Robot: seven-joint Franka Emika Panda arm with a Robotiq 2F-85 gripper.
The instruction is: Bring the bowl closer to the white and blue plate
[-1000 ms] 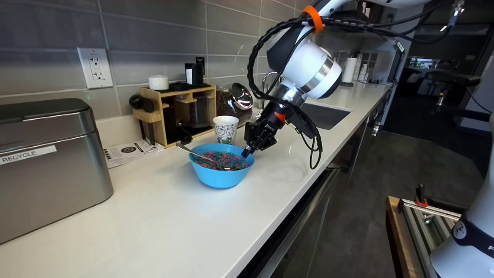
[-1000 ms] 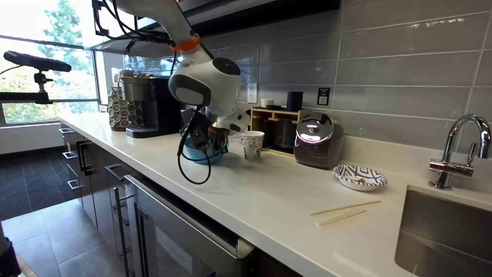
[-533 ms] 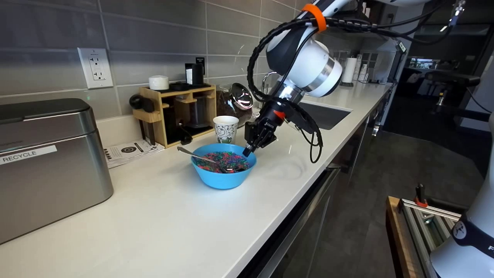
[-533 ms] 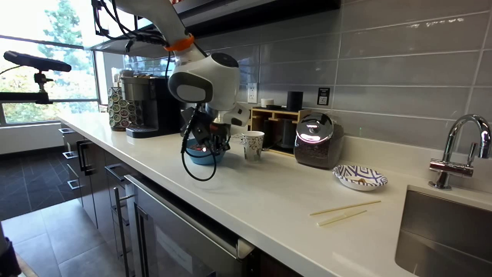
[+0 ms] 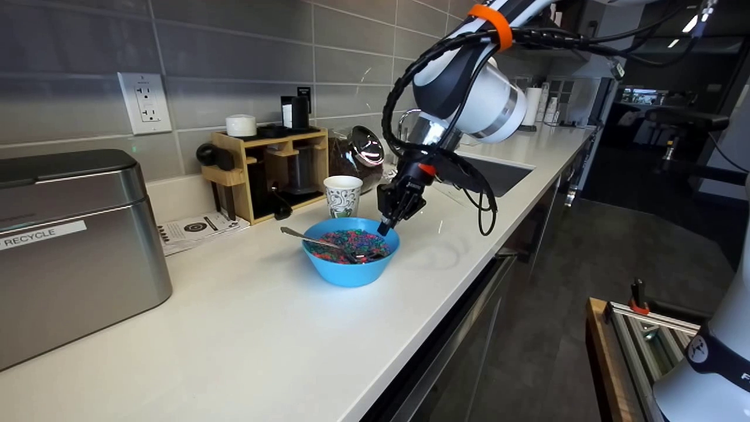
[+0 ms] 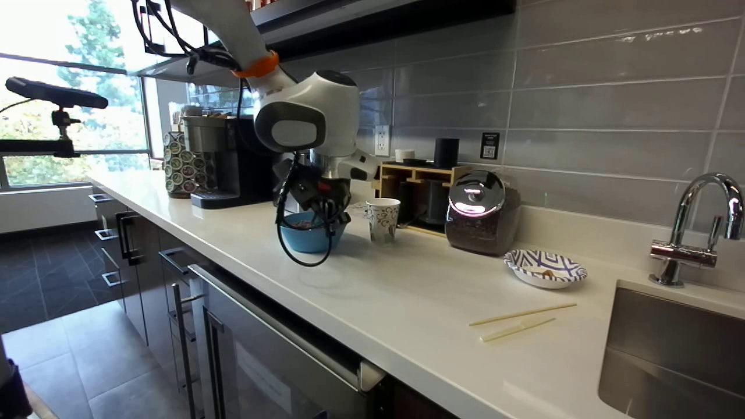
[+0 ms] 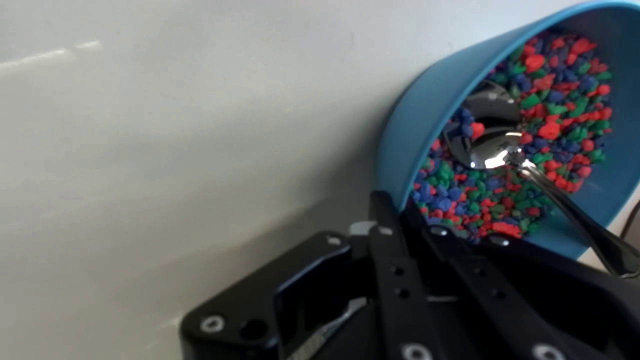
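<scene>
We have our jaws closed on just one edge of the bowl (image 5: 350,273), so lifting could tip out pebbles (image 7: 549,131).

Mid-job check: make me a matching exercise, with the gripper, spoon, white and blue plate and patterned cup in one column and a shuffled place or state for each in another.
1. Gripper
2. Spoon
3. White and blue plate
4. Patterned cup

A. Between the jar and the sink in an exterior view
B. Shut on the blue bowl, at its rim
C. Standing upright on the counter
D. Head among the coloured bits, handle out past the rim

Pairs: 1-B; 2-D; 3-A; 4-C
</scene>
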